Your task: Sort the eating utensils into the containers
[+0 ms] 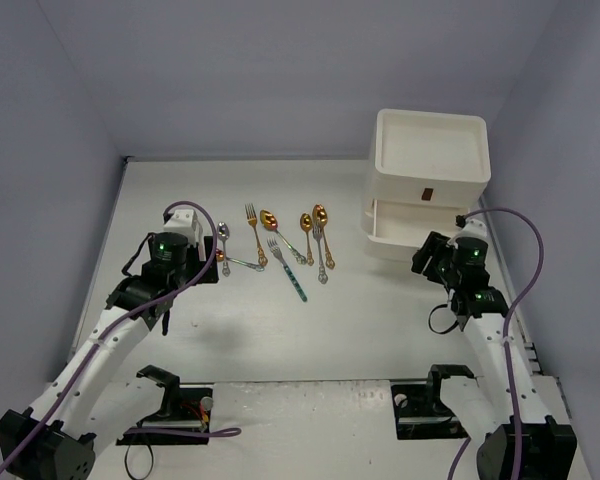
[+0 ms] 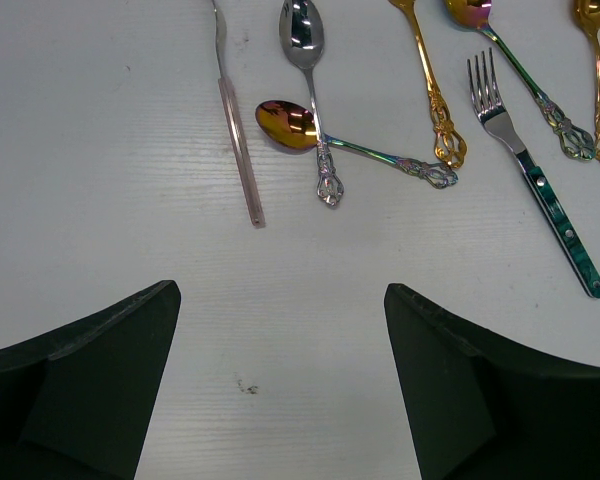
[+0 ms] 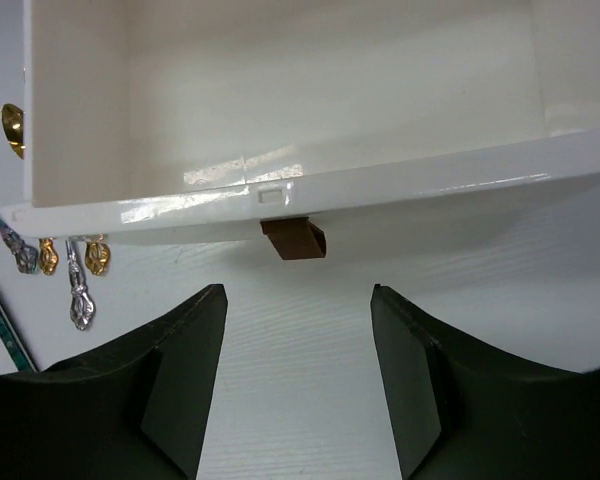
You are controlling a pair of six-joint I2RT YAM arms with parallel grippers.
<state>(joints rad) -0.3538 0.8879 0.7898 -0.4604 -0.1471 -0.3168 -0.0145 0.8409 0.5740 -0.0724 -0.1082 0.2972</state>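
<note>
The open drawer (image 3: pixel 380 185) runs past the right wrist view's top edge and hides much of the utensils (image 3: pixel 80 290) at left. The left wrist view cuts the head off a gold utensil (image 2: pixel 432 95).

No readable text, labels or numbers, plain drawer cabinet (image 1: pixel 429 150), unmarked utensils (image 1: pixel 271 219)

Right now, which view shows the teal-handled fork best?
Left wrist: the fork lies whole and close, with tines, rivets and teal handle all sharp. Top external shows it whole but tiny. Right wrist catches only a strip of teal handle at its left edge.
</note>
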